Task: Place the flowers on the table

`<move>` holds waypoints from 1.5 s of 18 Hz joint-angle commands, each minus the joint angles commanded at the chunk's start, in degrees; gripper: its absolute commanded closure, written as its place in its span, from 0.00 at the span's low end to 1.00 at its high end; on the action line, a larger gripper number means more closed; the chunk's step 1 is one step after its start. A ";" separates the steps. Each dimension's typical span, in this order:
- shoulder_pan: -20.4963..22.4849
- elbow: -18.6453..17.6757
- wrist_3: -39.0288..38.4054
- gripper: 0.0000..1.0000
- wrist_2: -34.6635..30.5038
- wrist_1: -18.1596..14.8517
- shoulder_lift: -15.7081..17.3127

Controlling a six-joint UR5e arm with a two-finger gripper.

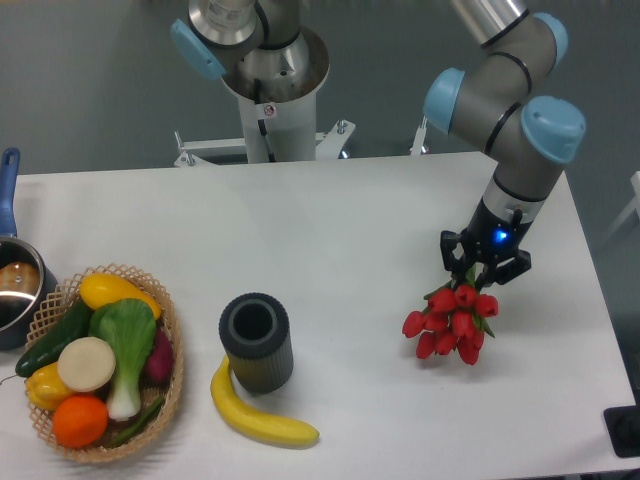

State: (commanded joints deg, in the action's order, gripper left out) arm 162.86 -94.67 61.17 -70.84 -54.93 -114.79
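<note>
The flowers (452, 322) are a bunch of red tulips with green stems, at the right side of the white table (330, 230). My gripper (484, 268) points down over the stem end and is shut on the stems. The red heads hang toward the front left, just above or touching the tabletop; I cannot tell which. The stems are mostly hidden by the fingers.
A dark ribbed cylinder vase (257, 342) stands upright at front centre with a banana (258, 418) lying by its base. A wicker basket (170, 340) of vegetables and fruit sits at front left. A blue-handled pot (15, 285) is at the left edge.
</note>
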 joint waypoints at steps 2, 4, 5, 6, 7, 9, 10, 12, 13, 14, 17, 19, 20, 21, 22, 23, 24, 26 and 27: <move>0.09 0.45 0.09 0.20 0.00 0.00 0.18; 0.44 1.15 0.09 0.00 -0.09 0.09 0.35; 1.05 1.06 0.00 0.00 -0.09 0.09 0.53; 1.32 1.06 0.00 0.00 -0.09 0.09 0.79; 1.75 1.24 0.09 0.00 -0.09 0.17 1.05; 3.16 2.64 0.09 0.00 -0.26 0.44 2.02; 4.21 3.51 0.09 0.00 -0.96 0.70 2.37; 5.79 5.44 0.26 0.00 -3.68 1.40 2.90; 6.41 6.50 0.61 0.00 -4.39 1.23 2.99; 6.94 7.21 2.36 0.00 -4.57 1.06 3.08; 8.08 7.30 12.80 0.00 -7.02 0.79 4.83; 9.84 7.04 19.23 0.00 -9.92 -1.66 6.32; 10.02 7.39 21.08 0.00 -10.89 -3.41 6.85; 10.46 7.39 22.75 0.00 -11.51 -4.38 7.29; 11.85 7.13 24.85 0.00 -11.60 -4.66 7.99; 12.21 7.04 25.66 0.00 -11.51 -4.66 8.00; 12.22 6.95 25.93 0.00 -11.43 -4.66 8.17; 12.22 6.95 25.93 0.00 -11.34 -4.57 8.17; 12.13 6.95 25.93 0.00 -11.34 -4.57 8.17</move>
State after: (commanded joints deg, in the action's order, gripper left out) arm 174.99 -87.71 87.10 -82.18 -59.50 -106.61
